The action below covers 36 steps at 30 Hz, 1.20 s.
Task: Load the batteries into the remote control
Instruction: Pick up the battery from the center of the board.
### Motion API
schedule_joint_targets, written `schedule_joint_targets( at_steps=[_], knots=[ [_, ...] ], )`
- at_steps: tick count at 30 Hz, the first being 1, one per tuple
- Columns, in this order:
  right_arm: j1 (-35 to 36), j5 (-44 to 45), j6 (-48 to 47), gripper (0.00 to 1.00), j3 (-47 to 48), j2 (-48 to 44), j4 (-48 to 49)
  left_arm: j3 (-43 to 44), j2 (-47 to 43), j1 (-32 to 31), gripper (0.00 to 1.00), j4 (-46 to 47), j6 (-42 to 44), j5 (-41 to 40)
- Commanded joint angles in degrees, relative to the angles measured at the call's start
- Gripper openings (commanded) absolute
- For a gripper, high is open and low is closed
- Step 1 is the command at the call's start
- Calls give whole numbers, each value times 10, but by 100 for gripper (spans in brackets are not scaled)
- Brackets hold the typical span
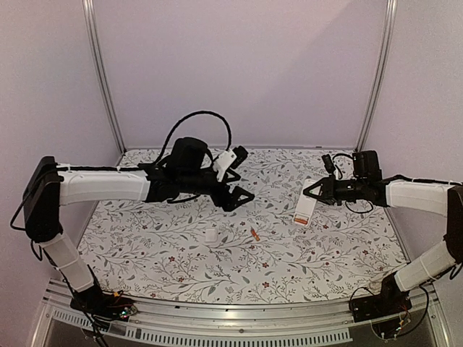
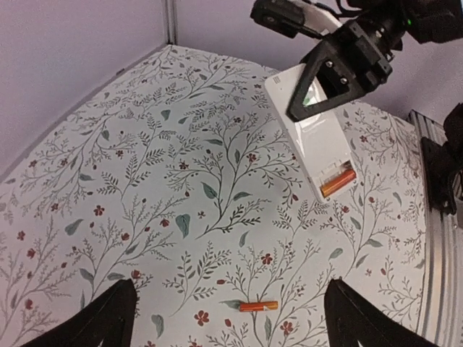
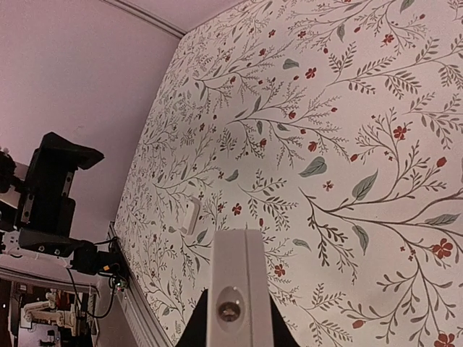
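Half done. 1 battery point(image 2: 338, 181) seated in remote point(image 2: 318, 137), clamped aloft at right in right tool point(image 2: 329, 76). 2nd battery point(image 2: 259, 306) loose on table point(image 2: 145, 181), below wide-open left tool point(image 2: 231, 322), yet to load. Cover point(image 1: 210, 236) lying apart.

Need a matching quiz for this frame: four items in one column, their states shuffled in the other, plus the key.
Items:
1. remote control
2. loose battery
3. other battery
4. left gripper

States:
A. open, nothing between its fingers
B. seated in the remote control
C. lying on the table
D. held off the table by the right gripper

Pairs: 1-D, 2-C, 3-B, 4-A
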Motion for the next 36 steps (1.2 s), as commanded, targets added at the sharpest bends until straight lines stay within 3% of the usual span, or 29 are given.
schedule_joint_targets(
  at_steps=[1, 6, 11, 19, 36],
  knots=[
    [-3, 10, 3, 0, 22, 26, 14, 62, 57, 16, 91, -160, 328, 163],
    [-3, 15, 4, 0, 26, 27, 13, 231, 187, 20, 80, -393, 469, 175],
    [-4, 15, 3, 0, 23, 26, 13, 306, 256, 13, 75, -480, 545, 159],
    [-6, 8, 1, 0, 22, 33, 14, 342, 323, -3, 66, -507, 590, 101],
    [-12, 2, 1, 0, 20, 32, 14, 340, 352, -21, 58, -456, 621, 80]
  ],
)
